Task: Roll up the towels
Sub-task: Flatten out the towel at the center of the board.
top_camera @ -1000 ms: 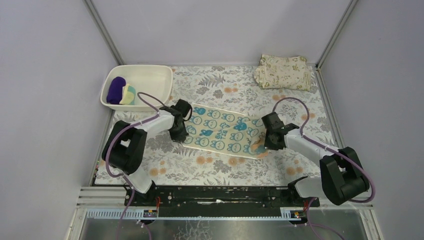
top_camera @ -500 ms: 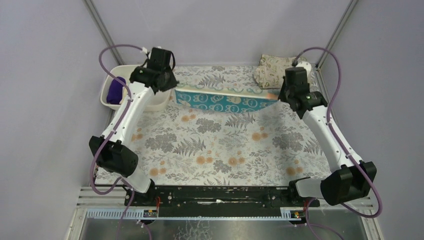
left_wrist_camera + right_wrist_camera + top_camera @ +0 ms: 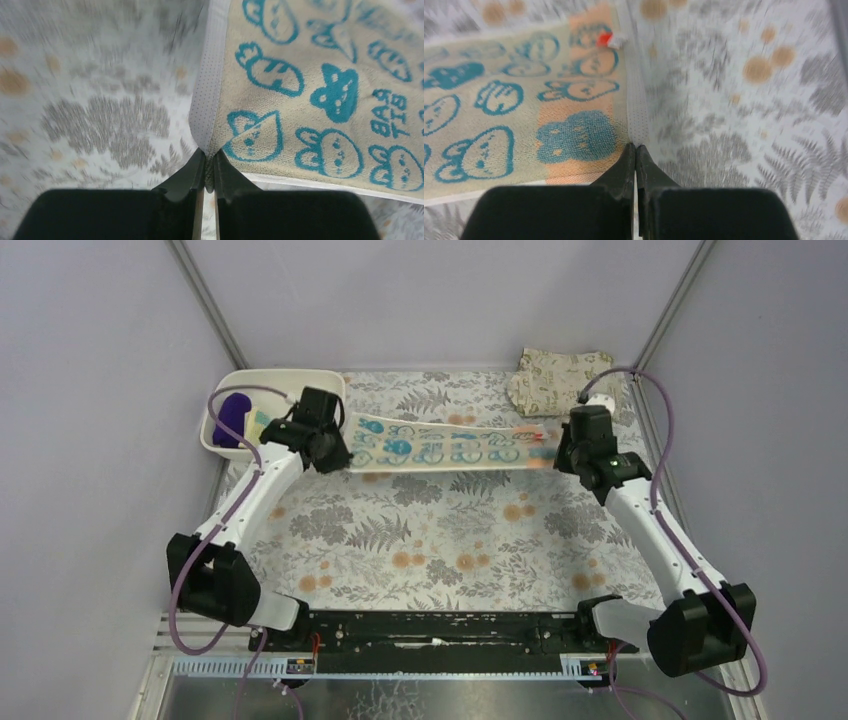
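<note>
Top external view: pale yellow towel stretched left to right over the far side of the table; left gripper and right gripper each clenched on an end hem; judged light, limp, sag-prone; corners offer the best hold.
</note>
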`<action>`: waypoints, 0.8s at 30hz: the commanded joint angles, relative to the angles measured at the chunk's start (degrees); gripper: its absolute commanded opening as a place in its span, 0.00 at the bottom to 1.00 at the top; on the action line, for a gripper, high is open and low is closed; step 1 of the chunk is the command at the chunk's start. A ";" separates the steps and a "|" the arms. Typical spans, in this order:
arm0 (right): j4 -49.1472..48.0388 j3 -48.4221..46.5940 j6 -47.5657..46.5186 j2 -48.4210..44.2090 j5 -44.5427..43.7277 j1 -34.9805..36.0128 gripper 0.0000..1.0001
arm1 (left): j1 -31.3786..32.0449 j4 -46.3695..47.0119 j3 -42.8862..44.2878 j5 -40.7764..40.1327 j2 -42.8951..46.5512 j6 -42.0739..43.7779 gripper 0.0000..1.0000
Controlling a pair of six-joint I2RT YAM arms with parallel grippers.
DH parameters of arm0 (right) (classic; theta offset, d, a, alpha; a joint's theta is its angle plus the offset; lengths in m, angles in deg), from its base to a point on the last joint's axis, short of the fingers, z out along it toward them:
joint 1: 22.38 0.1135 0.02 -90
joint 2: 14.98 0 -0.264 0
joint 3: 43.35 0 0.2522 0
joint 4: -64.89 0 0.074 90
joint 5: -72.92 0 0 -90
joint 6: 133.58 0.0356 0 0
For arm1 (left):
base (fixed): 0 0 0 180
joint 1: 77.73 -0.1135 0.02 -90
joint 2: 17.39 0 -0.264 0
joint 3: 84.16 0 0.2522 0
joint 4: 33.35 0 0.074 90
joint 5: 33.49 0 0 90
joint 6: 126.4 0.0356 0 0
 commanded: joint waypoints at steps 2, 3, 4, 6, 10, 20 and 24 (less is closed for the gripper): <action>0.84 14.20 3.56 -2.63 0.98 -0.71 0.01 | -1.00 8.70 -22.31 4.23 3.13 -5.84 0.04; 0.59 16.60 4.31 -2.85 1.52 -0.75 0.01 | -0.97 10.57 -26.00 4.73 3.48 -6.91 0.04; 0.36 18.97 5.08 -2.89 2.16 -0.75 0.01 | -0.99 12.27 -29.57 4.91 3.75 -8.10 0.04; 0.64 22.33 6.41 -2.41 3.07 -0.75 0.02 | -0.95 14.45 -34.81 5.54 4.03 -10.02 0.04; 2.36 25.98 9.25 -1.41 5.52 -0.69 0.05 | -0.95 16.25 -41.60 6.31 5.93 -13.64 0.07; 6.78 28.03 13.47 -9.47 9.06 -0.72 0.54 | -0.95 10.61 -44.89 5.02 16.83 -16.69 0.53; 6.80 24.05 10.52 -10.19 9.29 -0.74 0.68 | -0.95 7.28 -38.64 3.55 17.81 -13.67 0.60</action>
